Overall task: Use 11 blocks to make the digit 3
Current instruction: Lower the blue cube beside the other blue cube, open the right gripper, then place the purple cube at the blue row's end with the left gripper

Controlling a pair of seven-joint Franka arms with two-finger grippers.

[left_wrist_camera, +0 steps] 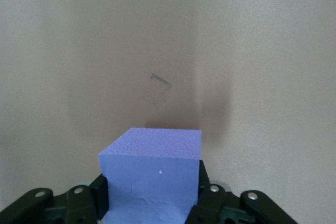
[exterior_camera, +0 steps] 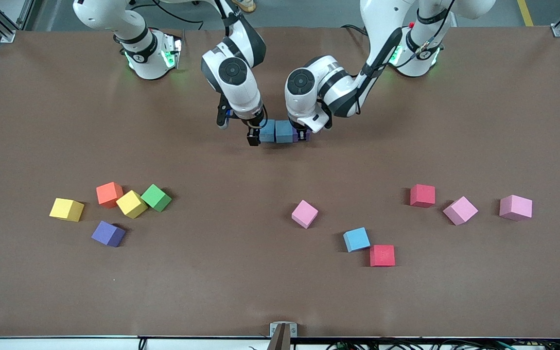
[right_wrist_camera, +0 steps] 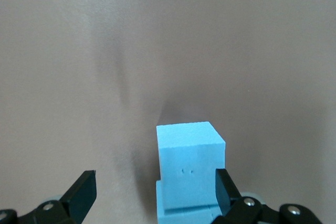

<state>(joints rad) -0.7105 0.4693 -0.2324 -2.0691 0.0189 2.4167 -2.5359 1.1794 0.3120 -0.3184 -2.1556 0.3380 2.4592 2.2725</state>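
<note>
Two light blue blocks (exterior_camera: 267,131) (exterior_camera: 284,131) sit side by side on the table between the two grippers. A purple block (exterior_camera: 305,137) stands against the second of them, and my left gripper (exterior_camera: 303,133) is shut on it; in the left wrist view the purple block (left_wrist_camera: 152,166) fills the gap between the fingers. My right gripper (exterior_camera: 259,135) is open above the first light blue block (right_wrist_camera: 191,171), which lies close to one finger (right_wrist_camera: 224,188) with a wide gap to the other. No digit 3 shape shows, only this short row.
Nearer the camera toward the right arm's end lie two yellow blocks (exterior_camera: 66,209) (exterior_camera: 131,204), an orange (exterior_camera: 109,194), a green (exterior_camera: 156,197) and a purple (exterior_camera: 108,234). Toward the left arm's end lie a pink (exterior_camera: 305,214), a light blue (exterior_camera: 356,239), two red (exterior_camera: 382,255) (exterior_camera: 422,195) and two mauve-pink cubes (exterior_camera: 460,210) (exterior_camera: 516,207).
</note>
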